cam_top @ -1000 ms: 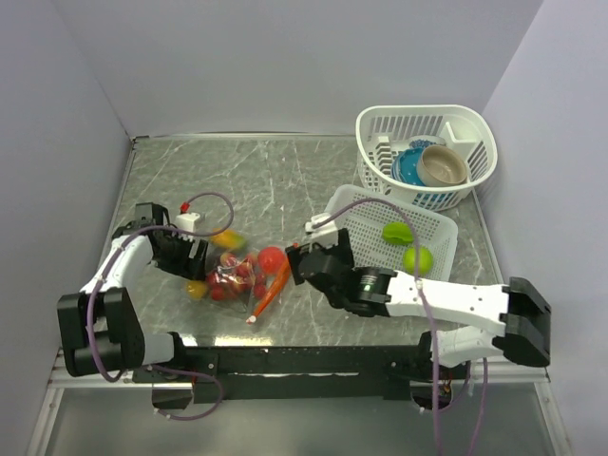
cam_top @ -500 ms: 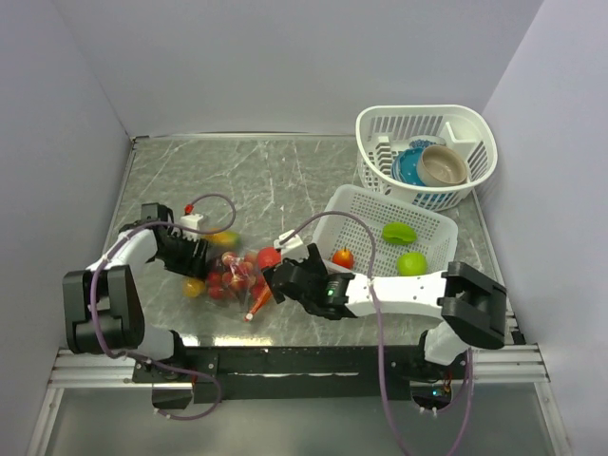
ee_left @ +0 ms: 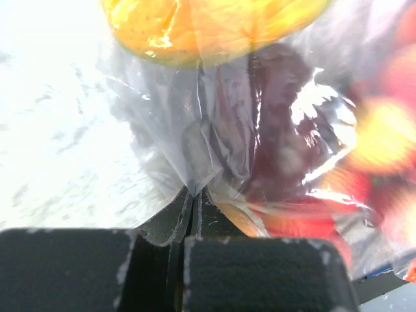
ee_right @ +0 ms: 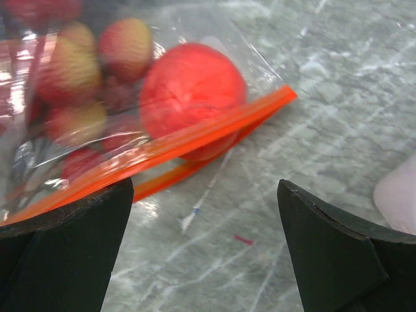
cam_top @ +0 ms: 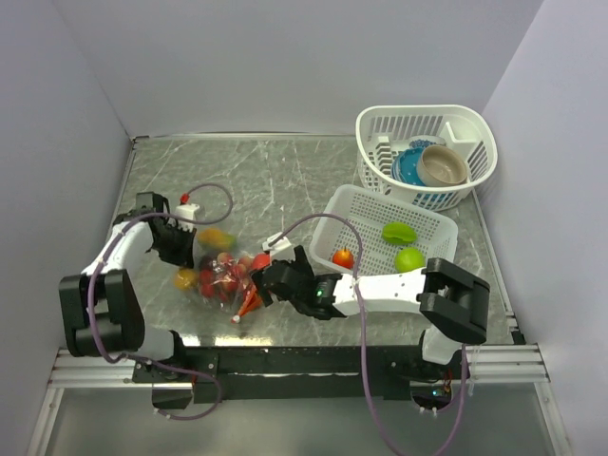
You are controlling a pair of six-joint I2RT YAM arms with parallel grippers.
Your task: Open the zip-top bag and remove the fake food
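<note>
The zip-top bag (cam_top: 224, 276) lies left of centre, clear and crinkled, with its orange zip strip (cam_top: 249, 298) toward the near side. Fake food (cam_top: 217, 273), red and yellow pieces, fills it. My left gripper (cam_top: 186, 249) is shut on a fold of the bag's plastic (ee_left: 195, 156) at the bag's left end. In the left wrist view an orange piece (ee_left: 208, 26) sits just beyond that pinch. My right gripper (cam_top: 267, 281) is open at the strip end. In its wrist view the strip (ee_right: 169, 148) and a red ball (ee_right: 192, 97) lie just ahead of the spread fingertips (ee_right: 205, 188), untouched.
A white slotted tray (cam_top: 366, 211) at right holds a small tomato (cam_top: 343, 257) and two green pieces (cam_top: 398, 231). Behind it a white basket (cam_top: 470, 133) holds blue and beige bowls (cam_top: 439, 165). Grey walls close in left, back and right.
My left gripper has shut on the bag's plastic. The right arm swung left and lower, bringing its open jaws up to the zip strip.
</note>
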